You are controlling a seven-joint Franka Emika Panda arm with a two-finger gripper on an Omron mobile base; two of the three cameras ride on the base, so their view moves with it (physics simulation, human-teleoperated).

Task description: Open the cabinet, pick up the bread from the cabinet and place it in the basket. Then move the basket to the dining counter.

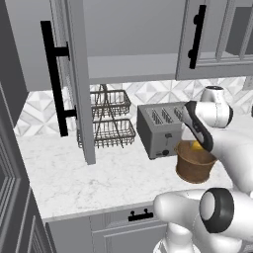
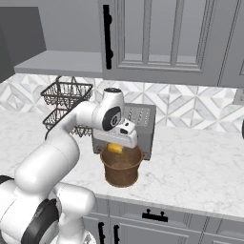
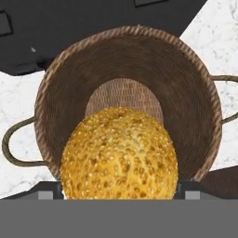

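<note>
Over the basket (image 2: 121, 167) we hang with the gripper (image 2: 116, 147) pointing down into its mouth, and the bread (image 3: 120, 155) sits right between our 2 fingers, wedged at the tips with the jaws spread wide around it. Looking down the hand, we see the seeded golden lump covering the near part of the basket's woven floor, above the rim. We have the basket standing on the white counter (image 1: 94, 173) just in front of the toaster (image 1: 160, 129), and the cabinet (image 1: 74, 79) door stands swung open at left.
</note>
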